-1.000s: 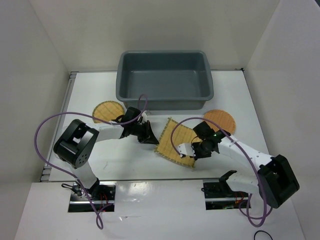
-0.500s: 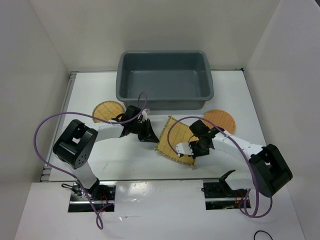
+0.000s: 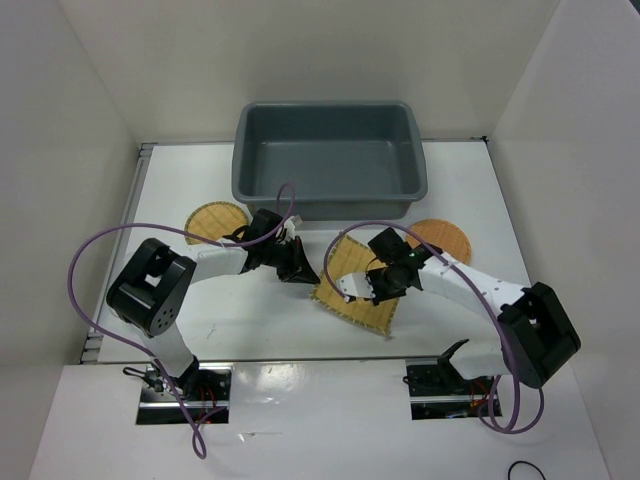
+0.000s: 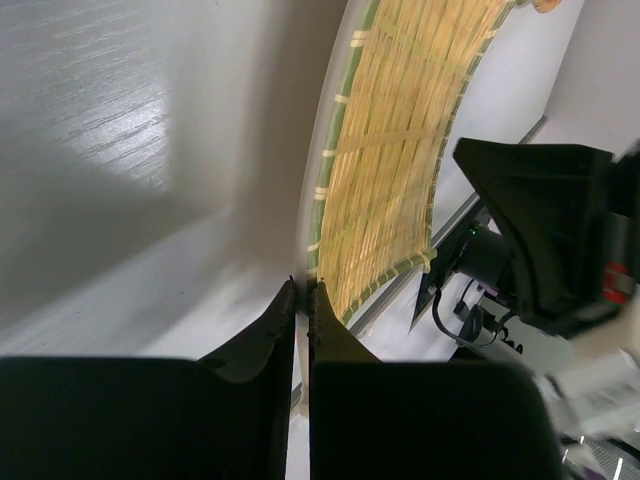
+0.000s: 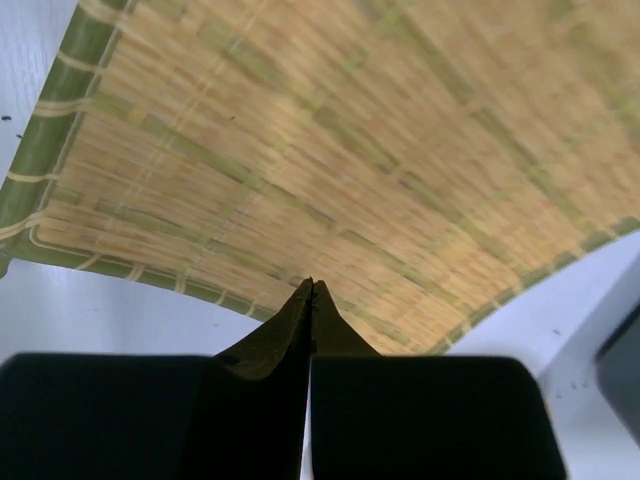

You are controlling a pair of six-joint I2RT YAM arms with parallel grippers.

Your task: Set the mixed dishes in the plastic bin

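Observation:
The square yellow woven mat [image 3: 347, 268] lies on the white table in front of the dark grey plastic bin [image 3: 330, 190]. My left gripper [image 3: 303, 272] is at the mat's left corner, its jaws shut on the mat's thin edge [image 4: 318, 230]. My right gripper [image 3: 352, 293] is shut, with its tips down on the mat [image 5: 330, 130] near its right edge. The round yellow grid-patterned plate [image 3: 213, 222] lies left of the bin's front. The orange-brown disc [image 3: 443, 238] lies to the right, behind my right arm. The clear item is not visible.
The bin holds nothing that shows. White walls close in the table on the left, back and right. My right arm [image 4: 540, 230] shows beyond the mat in the left wrist view. Purple cables loop over both arms.
My right gripper has moved left and slightly away across the mat, from its right part toward its middle. My left arm has hardly moved.

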